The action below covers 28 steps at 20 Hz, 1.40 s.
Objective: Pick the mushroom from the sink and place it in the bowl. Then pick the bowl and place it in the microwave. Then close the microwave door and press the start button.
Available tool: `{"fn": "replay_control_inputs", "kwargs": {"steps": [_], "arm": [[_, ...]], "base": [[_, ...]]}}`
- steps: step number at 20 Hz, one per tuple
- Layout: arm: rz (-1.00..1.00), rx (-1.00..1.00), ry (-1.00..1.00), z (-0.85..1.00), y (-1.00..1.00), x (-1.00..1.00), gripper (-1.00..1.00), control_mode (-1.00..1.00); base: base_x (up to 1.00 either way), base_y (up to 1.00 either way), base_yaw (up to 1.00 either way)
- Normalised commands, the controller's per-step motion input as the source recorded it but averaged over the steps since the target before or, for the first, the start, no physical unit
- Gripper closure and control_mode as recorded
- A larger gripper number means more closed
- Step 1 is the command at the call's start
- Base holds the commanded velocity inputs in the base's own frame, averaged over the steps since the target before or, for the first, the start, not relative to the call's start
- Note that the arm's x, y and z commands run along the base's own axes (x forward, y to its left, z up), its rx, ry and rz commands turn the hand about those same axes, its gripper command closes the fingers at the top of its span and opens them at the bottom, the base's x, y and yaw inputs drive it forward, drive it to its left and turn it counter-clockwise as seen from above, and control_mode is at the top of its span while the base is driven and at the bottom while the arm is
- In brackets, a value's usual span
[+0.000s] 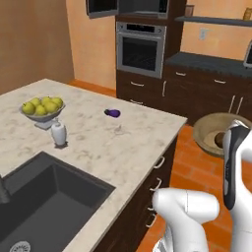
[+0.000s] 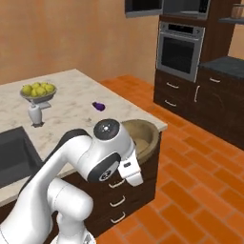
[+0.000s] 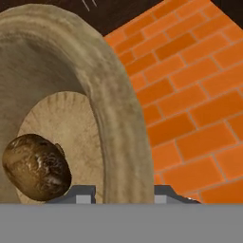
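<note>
With jaws clenched on the rim of the bowl [image 3: 114,109], I hold it in the air off the tabletop [image 1: 123,142], above the brick floor [image 3: 199,95]; mushroom [image 3: 37,166] sits inside the bowl; sink [image 1: 44,197] lies lower left.

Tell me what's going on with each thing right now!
Bowl: held up off the counter, over the brick floor.
Mushroom: inside the bowl.
Pincer: shut on the bowl's rim.
Sink: no mushroom in the part that shows.
Oven door: closed.
</note>
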Motion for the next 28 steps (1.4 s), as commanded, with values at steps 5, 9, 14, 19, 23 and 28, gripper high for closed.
{"fn": "replay_control_inputs", "kwargs": {"steps": [5,9,14,19,23,28], "arm": [[0.00,0.00,0.00,0.00,0.00,0.00,1.00,1.00],[0.00,0.00,0.00,0.00,0.00,0.00,1.00,1.00],[0.00,0.00,0.00,0.00,0.00,0.00,1.00,1.00],[0.00,0.00,0.00,0.00,0.00,0.00,1.00,1.00],[0.00,0.00,0.00,0.00,0.00,0.00,1.00,1.00],[0.00,0.00,0.00,0.00,0.00,0.00,1.00,1.00]], "base": [[1.00,-0.97,-0.05],[1.00,-1.00,0.00],[1.00,-0.90,0.00],[1.00,-0.84,0.02],[0.69,-1.00,0.03],[0.04,-1.00,0.00]]}}
